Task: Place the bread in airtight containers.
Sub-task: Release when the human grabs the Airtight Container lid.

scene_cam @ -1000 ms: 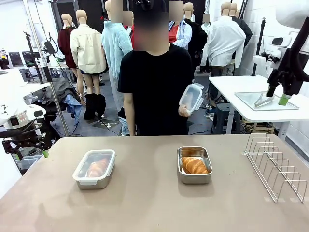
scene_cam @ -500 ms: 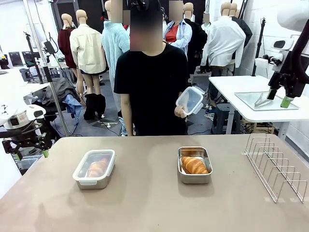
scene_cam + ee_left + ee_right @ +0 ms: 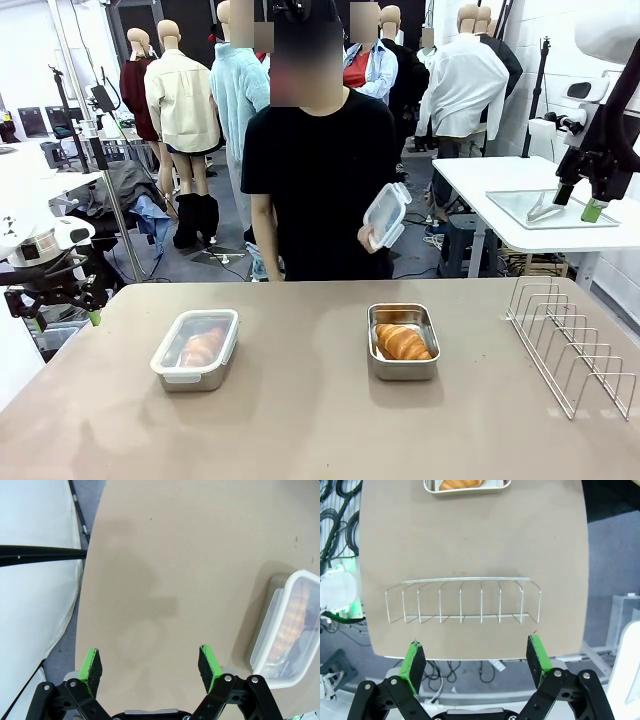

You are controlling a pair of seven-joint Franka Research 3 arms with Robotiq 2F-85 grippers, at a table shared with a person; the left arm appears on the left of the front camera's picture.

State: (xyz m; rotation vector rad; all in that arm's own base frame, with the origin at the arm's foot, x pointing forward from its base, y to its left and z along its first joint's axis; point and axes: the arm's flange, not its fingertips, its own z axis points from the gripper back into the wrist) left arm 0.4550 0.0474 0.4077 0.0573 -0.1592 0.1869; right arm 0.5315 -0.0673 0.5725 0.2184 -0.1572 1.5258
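Note:
Two steel airtight containers stand on the tan table. The left container is closed with a clear lid, and a croissant shows through it. The right container is open with a croissant lying inside. A person at the far side holds a clear lid in one hand. My left gripper hangs open off the table's left edge; in its wrist view the left gripper is empty, with the lidded container to the right. My right gripper is raised at the far right, open; the right gripper holds nothing.
A wire rack stands on the table's right side, below my right gripper in the wrist view. The open container shows at that view's top edge. A white side table stands behind on the right.
The person has lowered the lid slightly and tilted it nearer the body. My right arm has barely moved. The left arm has stayed still.

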